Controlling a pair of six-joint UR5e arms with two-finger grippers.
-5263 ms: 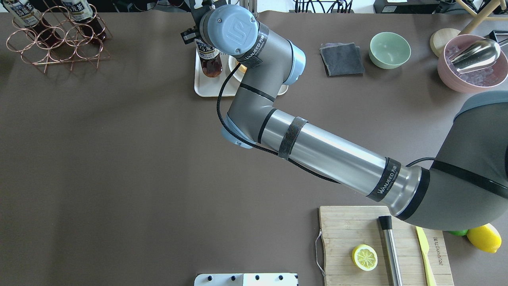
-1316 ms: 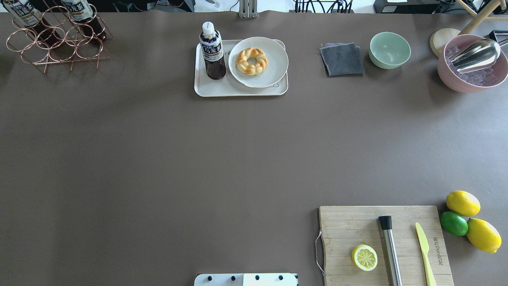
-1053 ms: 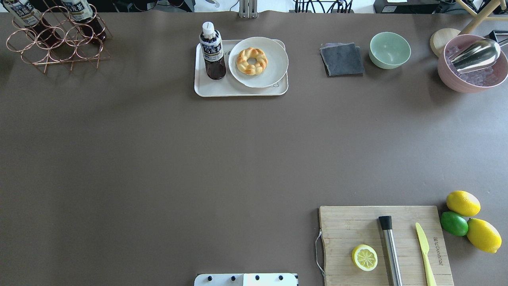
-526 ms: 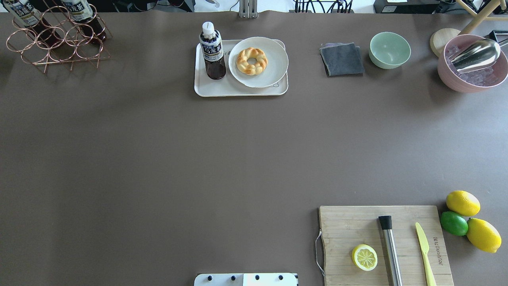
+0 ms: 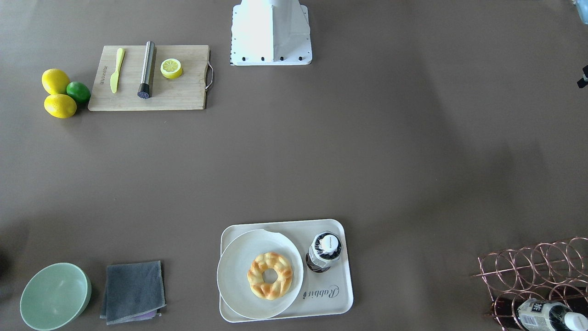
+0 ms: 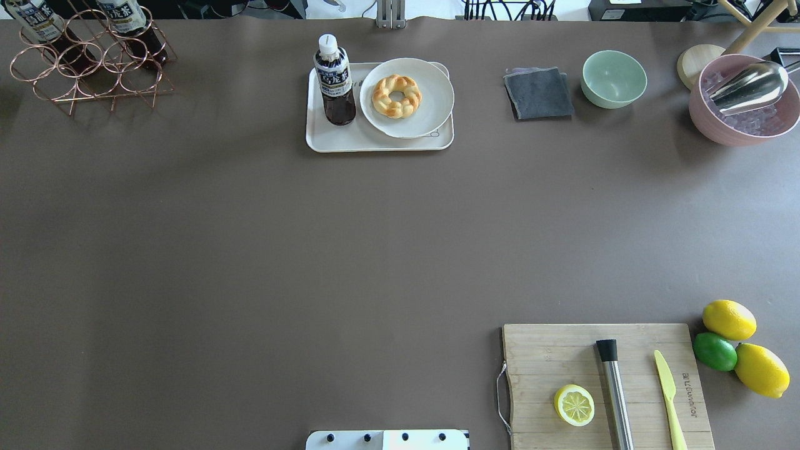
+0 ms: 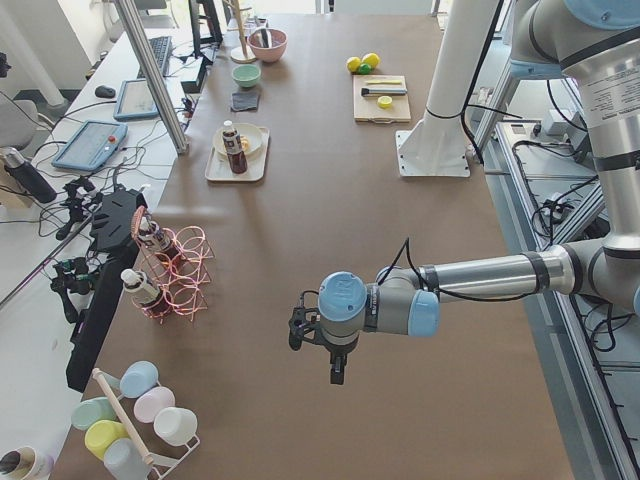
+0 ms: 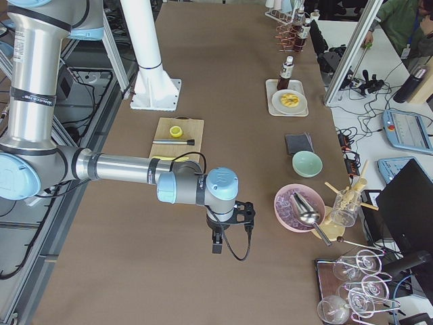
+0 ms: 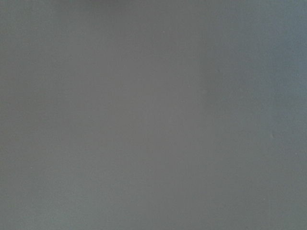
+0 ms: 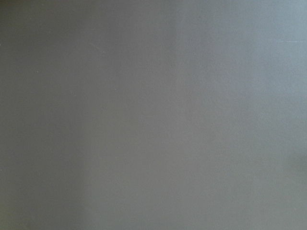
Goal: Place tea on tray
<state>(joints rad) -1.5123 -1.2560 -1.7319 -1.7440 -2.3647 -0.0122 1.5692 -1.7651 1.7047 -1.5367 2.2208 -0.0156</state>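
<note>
The tea bottle (image 6: pixel 334 78) stands upright on the left part of the cream tray (image 6: pixel 375 142) at the table's far side. It also shows from above in the front-facing view (image 5: pixel 324 252), next to the "Rabbit" lettering on the tray (image 5: pixel 330 294). No gripper touches it. My left gripper (image 7: pixel 337 368) shows only in the left side view, over bare table far from the tray. My right gripper (image 8: pixel 216 242) shows only in the right side view, also over bare table. I cannot tell whether either is open or shut. Both wrist views show only table.
A round plate (image 6: pixel 431 94) with a doughnut (image 6: pixel 396 95) shares the tray. A copper rack (image 6: pixel 87 69) with look-alike bottles stands far left. A grey cloth (image 6: pixel 539 94), green bowl (image 6: pixel 614 78), pink bowl (image 6: pixel 744 103), cutting board (image 6: pixel 544 356) and lemons (image 6: pixel 729 319) are on the right.
The right arm, over the tray with its gripper at the bottle 5.3 s ago, has left the overhead view. The bottle stands on the tray. Nothing on the table moved in the last second.
</note>
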